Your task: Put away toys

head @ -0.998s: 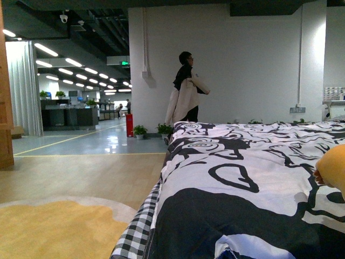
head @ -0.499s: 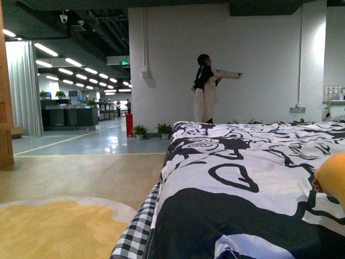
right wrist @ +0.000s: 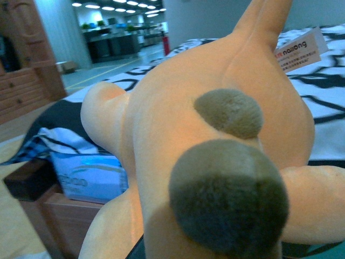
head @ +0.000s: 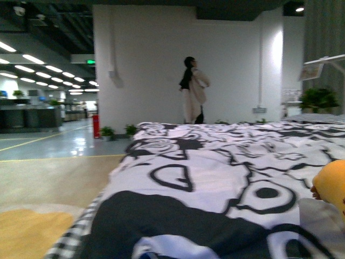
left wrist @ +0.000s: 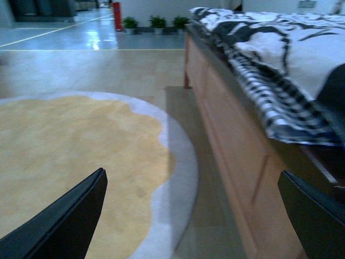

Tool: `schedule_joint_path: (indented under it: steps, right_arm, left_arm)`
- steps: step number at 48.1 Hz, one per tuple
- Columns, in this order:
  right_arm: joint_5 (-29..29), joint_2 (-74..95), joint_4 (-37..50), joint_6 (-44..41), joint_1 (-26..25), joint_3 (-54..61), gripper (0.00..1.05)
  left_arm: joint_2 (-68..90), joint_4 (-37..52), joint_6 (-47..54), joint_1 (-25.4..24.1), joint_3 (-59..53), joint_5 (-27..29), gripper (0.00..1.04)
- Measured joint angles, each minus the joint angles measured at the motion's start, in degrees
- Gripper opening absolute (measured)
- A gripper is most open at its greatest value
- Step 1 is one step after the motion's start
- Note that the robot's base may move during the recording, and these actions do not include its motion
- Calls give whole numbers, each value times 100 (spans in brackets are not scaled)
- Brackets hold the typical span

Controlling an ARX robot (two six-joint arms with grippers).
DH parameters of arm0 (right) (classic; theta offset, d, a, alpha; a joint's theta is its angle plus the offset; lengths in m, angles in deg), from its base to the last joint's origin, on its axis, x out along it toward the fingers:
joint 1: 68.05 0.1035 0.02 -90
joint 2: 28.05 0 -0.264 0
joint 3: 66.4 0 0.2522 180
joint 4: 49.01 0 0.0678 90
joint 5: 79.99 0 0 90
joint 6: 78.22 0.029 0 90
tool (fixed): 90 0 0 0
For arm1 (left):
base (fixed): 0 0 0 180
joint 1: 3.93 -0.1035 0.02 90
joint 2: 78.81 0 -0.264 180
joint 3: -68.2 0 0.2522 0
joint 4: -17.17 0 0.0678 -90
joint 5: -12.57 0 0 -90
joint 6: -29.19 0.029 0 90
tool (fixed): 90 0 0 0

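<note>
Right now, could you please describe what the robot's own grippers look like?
The left gripper shows two matte black, wedge-shaped fingers, without markings or cables. The right gripper is hidden behind the orange-yellow plush animal. The front view shows neither arm.

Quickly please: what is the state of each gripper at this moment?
Left gripper: open, holding nothing.
Right gripper: hidden behind the plush animal, so it cannot be told.

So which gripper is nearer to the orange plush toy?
Right. The plush toy fills the right wrist view, close to that wrist. The left gripper hangs open over the rug beside the bed.
</note>
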State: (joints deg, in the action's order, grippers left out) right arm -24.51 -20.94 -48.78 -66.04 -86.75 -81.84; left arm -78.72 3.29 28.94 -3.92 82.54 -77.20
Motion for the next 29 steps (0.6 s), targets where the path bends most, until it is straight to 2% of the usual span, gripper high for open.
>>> schedule_joint_path:
  steps: [29]
  right_arm:
    - [39, -2, -13, -2, 0, 17, 8]
  left_arm:
    - [0, 0, 2, 0, 0, -20, 98]
